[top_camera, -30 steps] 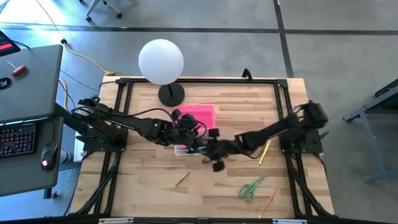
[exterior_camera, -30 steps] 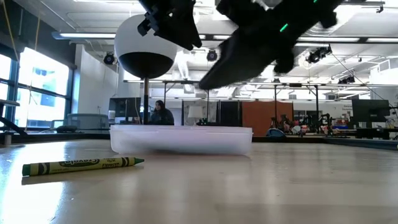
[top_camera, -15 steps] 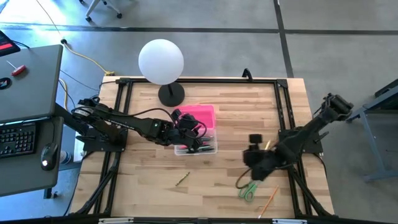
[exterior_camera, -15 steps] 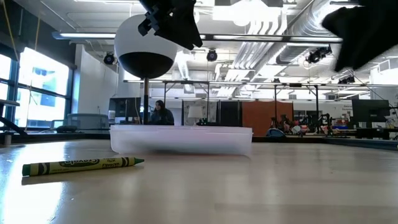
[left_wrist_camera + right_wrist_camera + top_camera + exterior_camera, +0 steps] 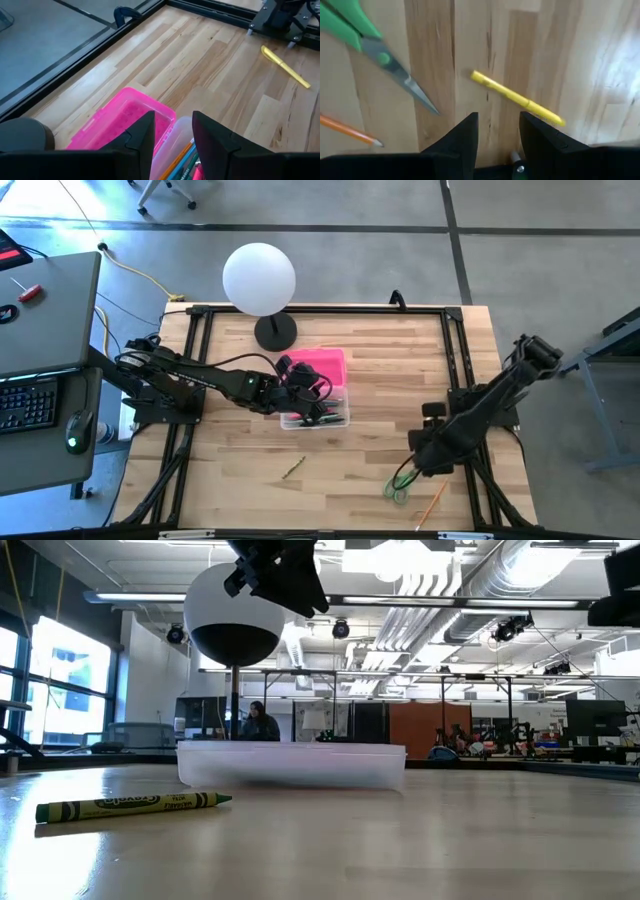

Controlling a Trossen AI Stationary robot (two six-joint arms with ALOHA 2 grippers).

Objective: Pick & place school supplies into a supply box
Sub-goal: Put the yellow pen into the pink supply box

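The supply box (image 5: 315, 408), clear plastic with its pink lid (image 5: 322, 366) swung open, sits at the table's middle with several pens (image 5: 184, 161) inside. My left gripper (image 5: 172, 135) hovers open above the box's far rim, clear of it and holding nothing. My right gripper (image 5: 497, 131) stands open at the right near part of the table (image 5: 425, 455), pointing down. Under it lie a yellow pen (image 5: 517, 97), green-handled scissors (image 5: 402, 483) and an orange pencil (image 5: 432, 502), all flat on the wood. A green crayon (image 5: 135, 806) lies nearer the front.
A white globe lamp (image 5: 259, 278) on a black base (image 5: 276, 332) stands at the far edge behind the box. Black rails (image 5: 452, 350) frame the tabletop. Bare wood stretches between the box and the scissors.
My right gripper has swung away from beside the supply box toward the table's right and near edges, tipping from a shallow slant to point almost straight down over the scissors and yellow pen. The box and the loose supplies have stayed where they were.
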